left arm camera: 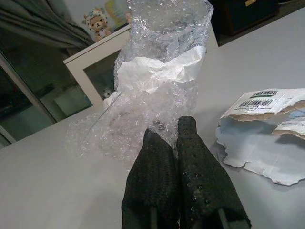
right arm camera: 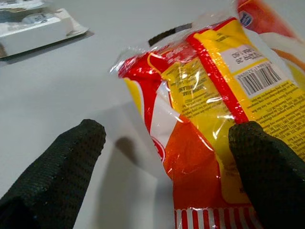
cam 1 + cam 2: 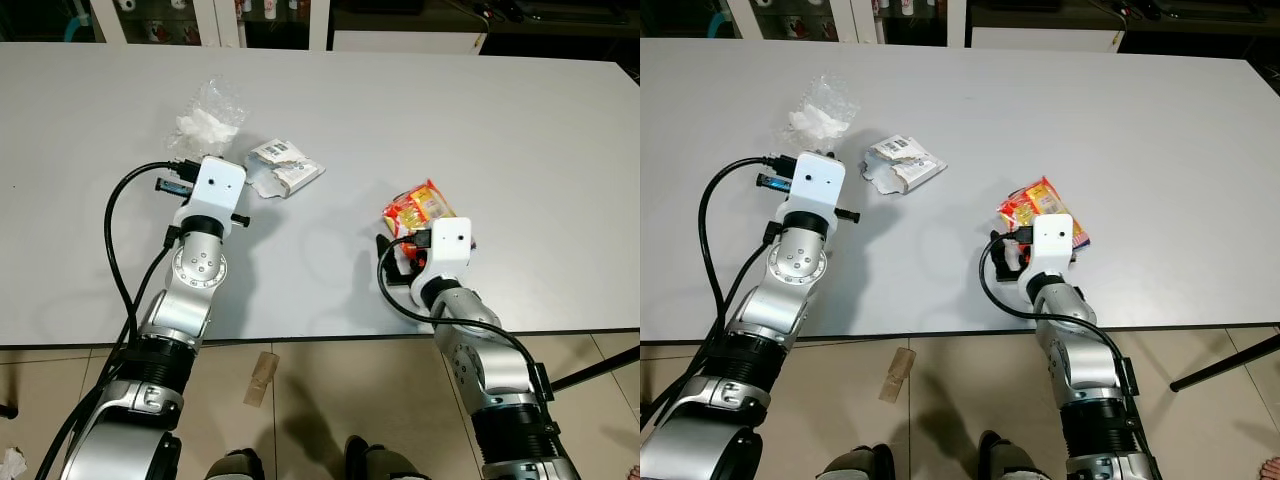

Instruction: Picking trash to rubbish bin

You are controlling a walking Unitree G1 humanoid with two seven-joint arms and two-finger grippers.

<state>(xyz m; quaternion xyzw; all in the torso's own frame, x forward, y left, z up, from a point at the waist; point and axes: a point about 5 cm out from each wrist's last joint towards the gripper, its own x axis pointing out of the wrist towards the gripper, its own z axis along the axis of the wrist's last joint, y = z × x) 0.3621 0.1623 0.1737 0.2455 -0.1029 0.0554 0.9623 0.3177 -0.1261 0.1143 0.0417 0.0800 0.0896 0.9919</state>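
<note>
Two spread right claw (image 2: pixel 167 157) fingers flank wrapper (image 2: pixel 209 109).

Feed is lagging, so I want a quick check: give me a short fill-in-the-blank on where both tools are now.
1. The left tool points at the bubble wrap with its fingers ____.
2. The right tool stands ____ around the snack packet.
3. Between wrap and packet lies a torn ____.
4. All the trash lies on the ____.

Missing words: shut; open; envelope; table

a lived-in room, likely a home; white glass-door cabinets (image 3: pixel 200 22), a teddy bear (image 1: pixel 96 25), tiled floor (image 3: pixel 320 400).
</note>
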